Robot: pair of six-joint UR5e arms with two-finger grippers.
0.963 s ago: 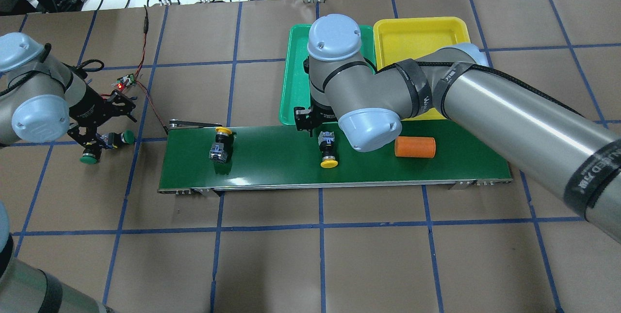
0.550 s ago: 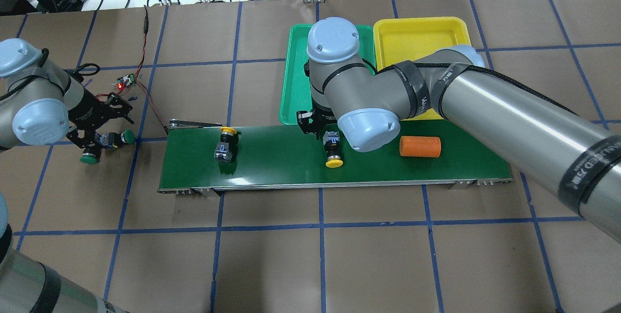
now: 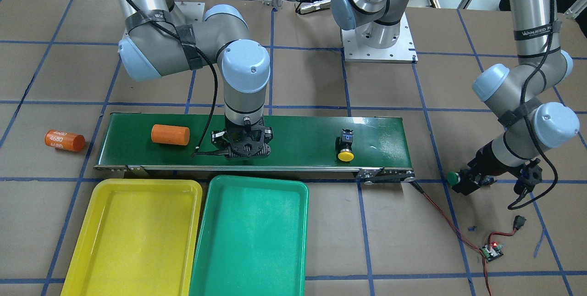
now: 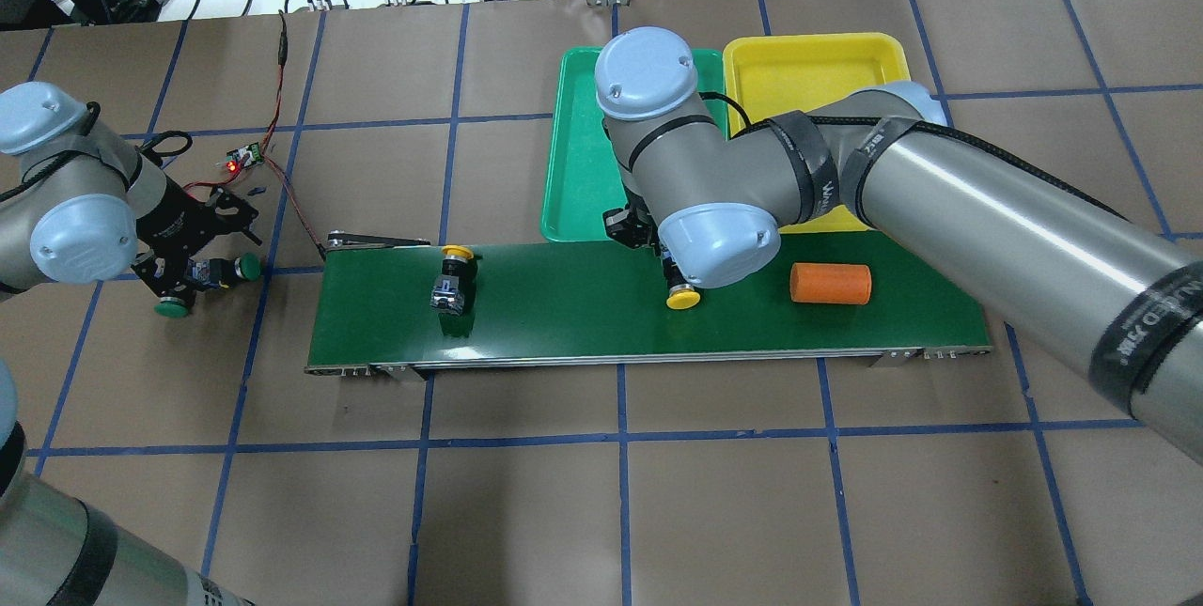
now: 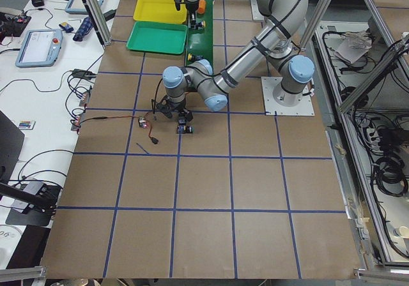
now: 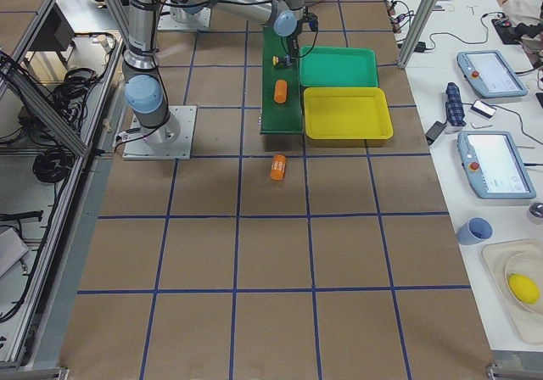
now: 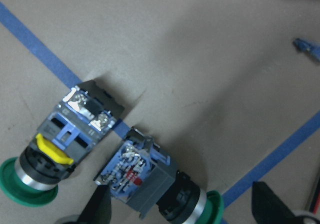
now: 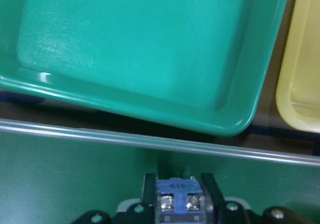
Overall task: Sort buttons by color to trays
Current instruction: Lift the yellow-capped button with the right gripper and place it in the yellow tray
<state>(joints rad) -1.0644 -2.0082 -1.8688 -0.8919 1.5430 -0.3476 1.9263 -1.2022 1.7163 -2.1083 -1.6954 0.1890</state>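
My right tool (image 8: 178, 186) grips one yellow button (image 4: 683, 298) on the belt (image 4: 564, 305), left tool (image 7: 184, 211) gapes over both green buttons (image 7: 150, 184) on the table (image 4: 658, 493) off its left end, other yellow button (image 4: 451, 277) unclaimed, and I see green tray (image 3: 252, 241) and yellow tray (image 3: 133, 241) both bare.

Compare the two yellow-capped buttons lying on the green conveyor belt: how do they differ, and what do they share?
The lone yellow button lies with no gripper near; the mid-belt yellow button sits between the right gripper's fingers, grip unclear. In the overhead view the lone one's cap faces the conveyor belt's far edge, the other's the near edge. The lone one is nearer the belt's left end. Both lie on their sides.
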